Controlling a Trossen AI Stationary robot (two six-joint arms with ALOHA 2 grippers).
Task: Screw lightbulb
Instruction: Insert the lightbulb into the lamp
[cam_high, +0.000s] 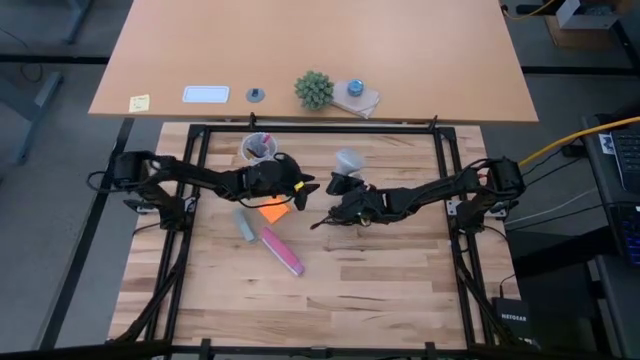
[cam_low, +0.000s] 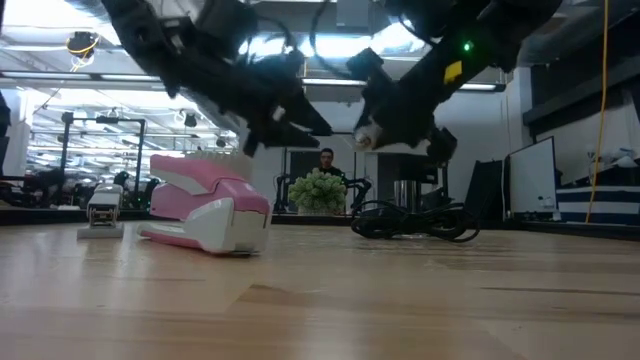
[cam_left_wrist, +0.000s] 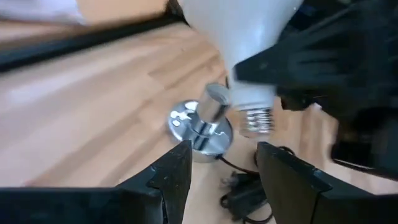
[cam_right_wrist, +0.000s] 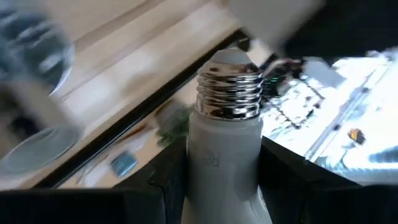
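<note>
Right tool (cam_right_wrist: 214, 180) pinches lightbulb (cam_right_wrist: 227, 143) by neck, lifted off desk (cam_high: 380, 280) near centre, threads exposed. Left tool (cam_left_wrist: 224, 168) spread, empty, hovering beside metal socket (cam_left_wrist: 202, 121). Advice: steady socket first, align threaded base coaxially over opening, lower, then rotate gently.

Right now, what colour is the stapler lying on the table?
Pink with a white underside; the low view shows it best.
</note>
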